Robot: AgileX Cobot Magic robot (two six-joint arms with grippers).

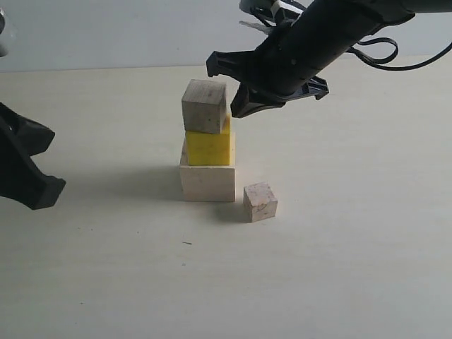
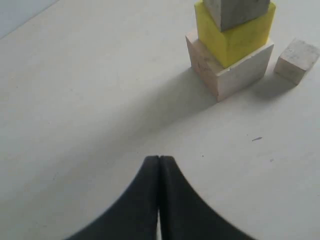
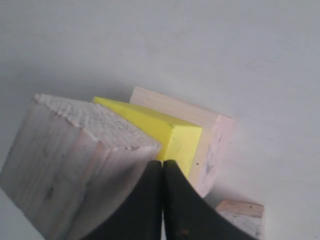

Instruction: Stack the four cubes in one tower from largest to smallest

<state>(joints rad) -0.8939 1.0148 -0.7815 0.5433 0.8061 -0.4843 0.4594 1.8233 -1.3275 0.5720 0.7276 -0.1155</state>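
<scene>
Standing three high, tower (image 1: 208, 148), small cube (image 1: 260, 202) beside it, left gripper (image 2: 159, 160) and right gripper (image 3: 162, 165) both pressed together

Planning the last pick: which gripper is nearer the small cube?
Right. The right gripper hangs by the top of the tower, with the small cube below it; the left gripper is far off across the tower.

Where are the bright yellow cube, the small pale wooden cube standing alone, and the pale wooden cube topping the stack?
bright yellow cube (image 1: 208, 148): exterior view, front face.
small pale wooden cube (image 1: 260, 203): exterior view, front face.
topmost pale wooden cube (image 1: 204, 107): exterior view, front face.
</scene>
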